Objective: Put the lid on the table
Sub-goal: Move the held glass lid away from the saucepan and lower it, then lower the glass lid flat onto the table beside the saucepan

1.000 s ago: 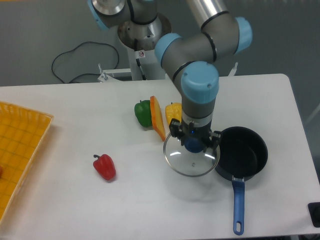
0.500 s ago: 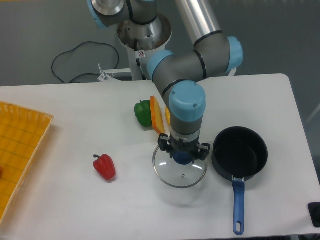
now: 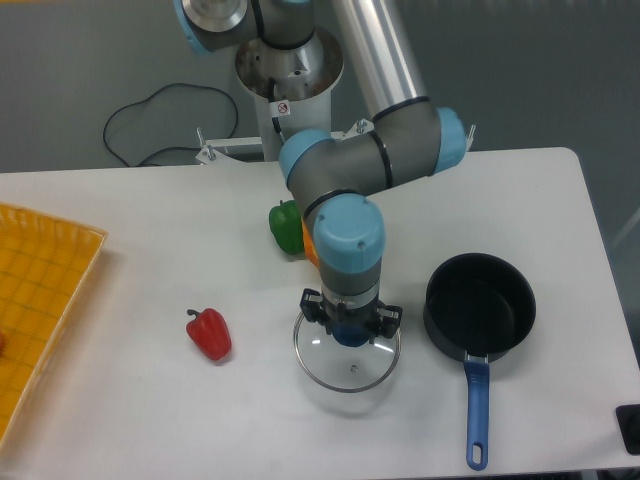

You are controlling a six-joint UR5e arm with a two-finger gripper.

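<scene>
Your gripper (image 3: 350, 330) has its jaws clamped on the blue knob, so the lid (image 3: 346, 352) hangs level directly beneath them, with bare bench (image 3: 250, 420) straight below.

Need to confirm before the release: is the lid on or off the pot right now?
Off. The lid hangs from the gripper over bare table, left of the open, uncovered saucepan.
</scene>
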